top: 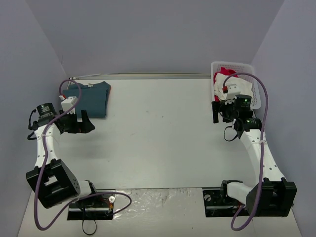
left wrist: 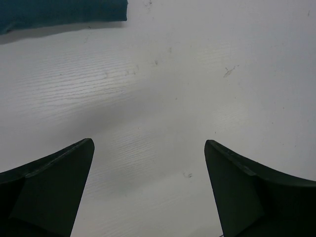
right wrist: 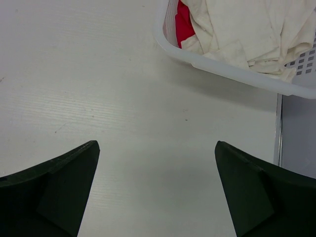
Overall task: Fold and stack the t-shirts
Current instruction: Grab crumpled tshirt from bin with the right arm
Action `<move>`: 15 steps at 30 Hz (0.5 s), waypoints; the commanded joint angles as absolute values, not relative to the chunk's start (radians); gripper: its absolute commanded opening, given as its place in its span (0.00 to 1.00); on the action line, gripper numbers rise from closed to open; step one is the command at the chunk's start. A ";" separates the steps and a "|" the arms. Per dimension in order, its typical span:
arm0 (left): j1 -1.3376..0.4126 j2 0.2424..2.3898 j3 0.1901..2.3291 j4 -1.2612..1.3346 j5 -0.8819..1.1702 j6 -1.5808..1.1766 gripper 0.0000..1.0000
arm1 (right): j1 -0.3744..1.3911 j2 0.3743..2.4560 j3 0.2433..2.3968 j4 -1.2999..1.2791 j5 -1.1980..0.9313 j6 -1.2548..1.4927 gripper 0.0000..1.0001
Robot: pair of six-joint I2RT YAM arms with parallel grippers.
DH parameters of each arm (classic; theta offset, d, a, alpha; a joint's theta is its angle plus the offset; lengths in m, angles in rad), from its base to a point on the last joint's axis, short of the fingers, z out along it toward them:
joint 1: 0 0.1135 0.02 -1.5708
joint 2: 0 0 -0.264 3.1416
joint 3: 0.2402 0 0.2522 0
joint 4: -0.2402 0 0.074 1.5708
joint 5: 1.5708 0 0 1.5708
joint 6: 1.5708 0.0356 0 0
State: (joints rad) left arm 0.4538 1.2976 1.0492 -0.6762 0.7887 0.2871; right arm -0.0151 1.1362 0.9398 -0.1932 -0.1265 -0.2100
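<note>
Left end effector (left wrist: 148,143) gapes beside squarish folded teal t-shirt (top: 94,99).

On the worktop (top: 158,143), a folded shirt (top: 93,98) lies at the far left and a basket (top: 232,64) stands in the far right corner, well apart. In the basket lies 1 heaped shirt (right wrist: 247,29), with a 2nd shirt (right wrist: 183,27) heaped together with it. The left pincer (top: 85,123) hangs just before the folded shirt, the right pincer (top: 217,111) just before the basket.
</note>
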 commanded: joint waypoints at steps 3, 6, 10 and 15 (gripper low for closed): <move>0.454 1.241 1.085 -0.696 0.825 0.301 0.94 | -0.006 1.137 0.950 -0.216 -0.228 -0.261 1.00; 0.454 1.226 1.081 -0.695 0.827 0.307 0.94 | -0.006 1.147 0.930 -0.222 -0.320 -0.288 1.00; 0.454 1.218 1.078 -0.692 0.825 0.310 0.94 | 0.018 1.186 0.948 -0.200 -0.214 -0.276 1.00; 0.454 1.224 1.074 -0.695 0.839 0.321 0.94 | 0.051 1.247 1.028 -0.187 -0.009 -0.310 1.00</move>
